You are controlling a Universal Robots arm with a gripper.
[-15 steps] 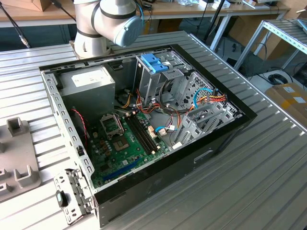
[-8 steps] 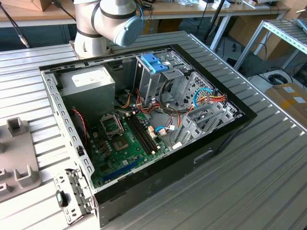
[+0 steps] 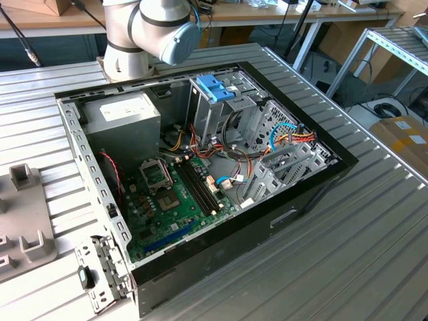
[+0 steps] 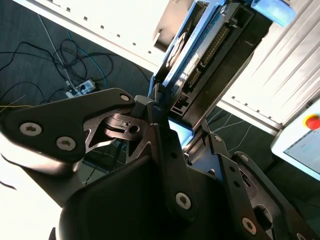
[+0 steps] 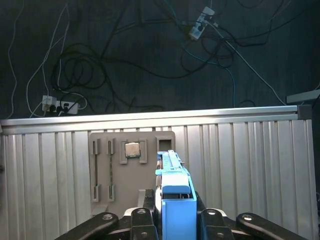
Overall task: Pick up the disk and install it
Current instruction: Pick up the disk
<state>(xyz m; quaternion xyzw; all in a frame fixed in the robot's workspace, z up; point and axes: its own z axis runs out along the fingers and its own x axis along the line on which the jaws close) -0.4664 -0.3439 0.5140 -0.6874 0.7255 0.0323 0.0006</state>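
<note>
Working over a ribbed metal tabletop (image 3: 361, 254), with an open computer case (image 3: 267, 234) lying lid-off on it in the exterior view. Reaching in from beyond the case by way of a grey arm (image 3: 150, 30). Seeing, inside the case, a grey box (image 3: 124, 117) with a white sticker, its print too small to read. Looking down in the first wrist view onto a grey fixture plate (image 5: 102, 165) on the tabletop.

Holding the disk (image 5: 177, 192) edge-on and clear of the tabletop, blue carrier frame outermost. Gripping firmly: pincer (image 5: 175, 212) closed onto the disk from both sides, nothing else in it.

Judged as mid-carry: picked up, not yet installed. Calls for a steady grip and squaring the disk to the cage by the blue latch (image 3: 215, 87). No legible writing on the disk.
</note>
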